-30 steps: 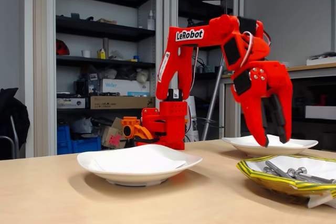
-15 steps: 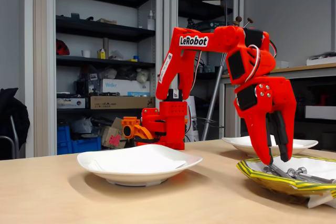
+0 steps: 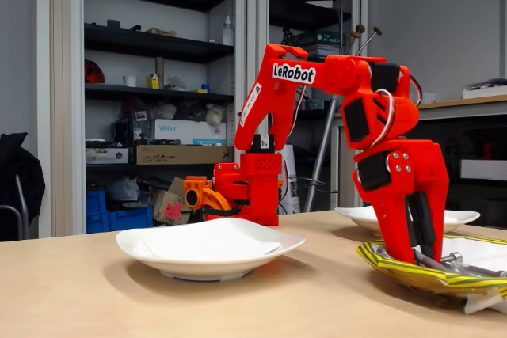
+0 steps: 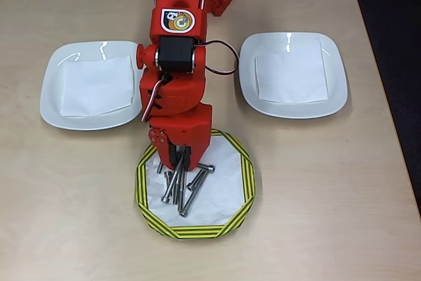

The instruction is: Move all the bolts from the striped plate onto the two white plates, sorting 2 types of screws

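red plastic gripper (image 3: 412,255) in the fixed view reaches down into the striped plate (image 3: 396,268), its two fingers close together with only a thin gap. the tips drop behind the yellow-and-green rim, so whether they clamp anything cannot be told. a few silver bolts (image 3: 451,261) poke up just beside the fingers, their shanks partly hidden by the rim, and the plate is cut off at the right edge. one white plate (image 3: 210,247) sits in front to the left, the other white plate (image 3: 360,215) lies behind the arm, partly blocked by it.

overhead, the gripper (image 4: 179,162) hangs over the upper left part of the striped plate (image 4: 247,182), right above the pile of bolts (image 4: 187,189). the fingers look nearly closed, touching or almost touching the pile. their tips show below the wrist. long slim bolts lie criss-crossed on white paper in the plate. both white plates (image 4: 56,106) (image 4: 335,100) hold only a sheet of paper, one to each side of the arm.
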You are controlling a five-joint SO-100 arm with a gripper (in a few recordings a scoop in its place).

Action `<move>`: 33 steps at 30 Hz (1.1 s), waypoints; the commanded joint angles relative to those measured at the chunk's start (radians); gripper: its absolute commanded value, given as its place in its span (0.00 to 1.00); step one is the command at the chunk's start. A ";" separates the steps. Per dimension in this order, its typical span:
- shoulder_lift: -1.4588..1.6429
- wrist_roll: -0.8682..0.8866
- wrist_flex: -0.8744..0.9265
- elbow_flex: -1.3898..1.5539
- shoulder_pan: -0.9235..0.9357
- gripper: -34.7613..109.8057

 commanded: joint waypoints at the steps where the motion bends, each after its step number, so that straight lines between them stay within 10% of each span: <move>1: 0.011 -0.002 0.021 -0.031 0.015 0.24; 33: -0.009 -0.130 -0.029 -0.080 0.038 0.28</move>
